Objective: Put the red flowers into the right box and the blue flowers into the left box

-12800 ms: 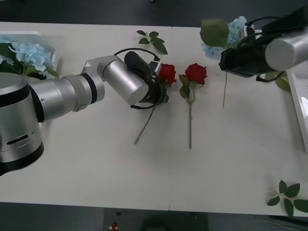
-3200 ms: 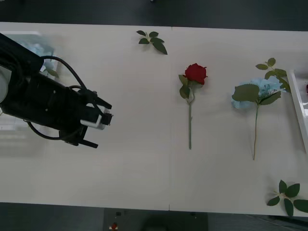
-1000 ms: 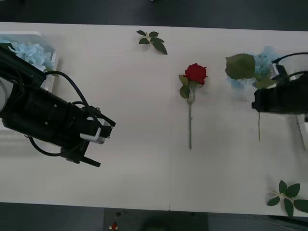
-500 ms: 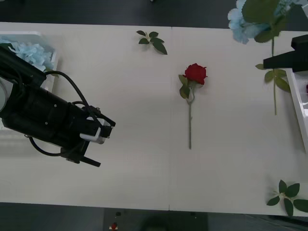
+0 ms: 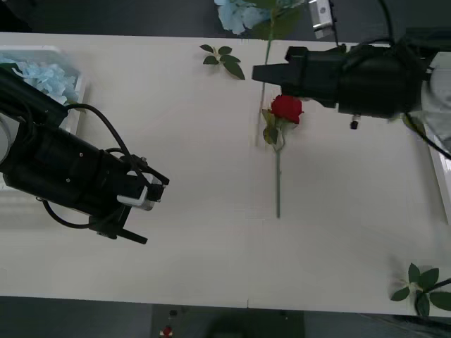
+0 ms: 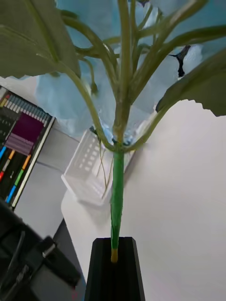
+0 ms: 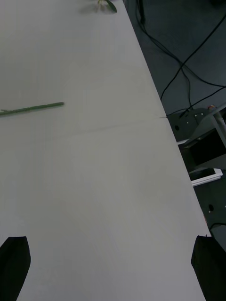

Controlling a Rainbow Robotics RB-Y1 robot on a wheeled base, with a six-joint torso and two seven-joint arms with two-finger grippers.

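Pale blue and fluffy, the blue flower [image 5: 243, 13] hangs lifted over the far edge of the surface [image 5: 211, 232], its thin green stem [image 6: 116, 207] pinched between the closed black fingers of the right tool [image 5: 262, 72]. From the right wrist its stem forks upward into broad, matte green leaves under the soft bloom. Just beside that tool a red rose [image 5: 285, 108] lies flat on the cream, smooth surface, its stem pointing toward the near edge. More blue flowers [image 5: 44, 77] rest in the left box [image 5: 49, 51], a shallow white tray at the far left corner. A sliver of the right box [image 5: 442, 169] shows at the right edge. The left tool [image 5: 144, 204] hovers high over the bare near-left area, its black fingers [image 7: 14, 254] spread wide. Small leaf sprigs [image 5: 224, 59] lie at the far edge and the near right corner. Beyond the surface are a dark floor and loose cables [image 7: 188, 61].
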